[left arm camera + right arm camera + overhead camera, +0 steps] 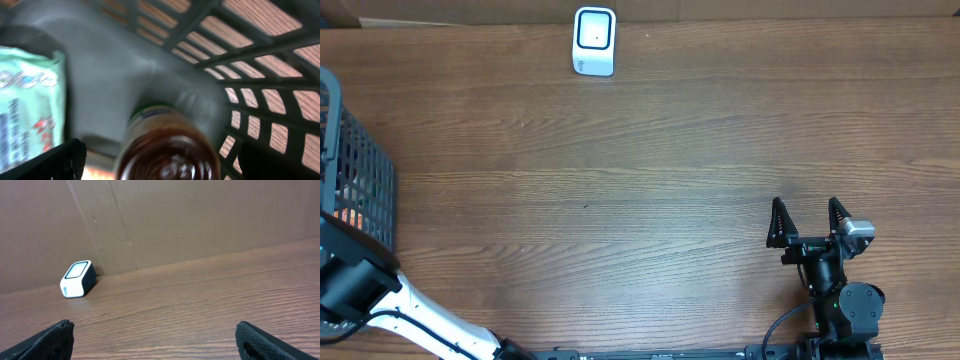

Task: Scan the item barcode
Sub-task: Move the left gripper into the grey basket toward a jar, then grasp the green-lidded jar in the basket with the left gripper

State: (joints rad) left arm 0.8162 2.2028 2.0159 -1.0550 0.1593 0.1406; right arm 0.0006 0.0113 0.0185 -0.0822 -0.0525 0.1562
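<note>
Where the basket [365, 170] sits: nine o'clock edge of the wooden table [650, 200], dark mesh walls, partly cut off by the frame.
Left arm [390, 300]: rises from seven o'clock and passes over the basket rim; from overhead its pincer is hidden.
Left pincer [165, 167]: down inside the basket, released, fingers [55, 162] spread to both lower corners of the wrist view, holding nothing.
Packet [27, 105]: pale green, at nine o'clock in the left wrist view, just beside the bottle; print too blurred to read.
Bottle [167, 145]: dark brown, green band at its far end, lying between the spread fingers with a gap on each side; no barcode can be made out.
In the way: mesh wall close at three o'clock of the bottle, packet at nine.
Scanner [593, 41]: white with a pale, dark-rimmed window, twelve o'clock of the table, against the cardboard wall [200, 220], well apart from the basket.
Right pincer [810, 222]: five o'clock of the table, released and empty, tips pointing toward twelve.
</note>
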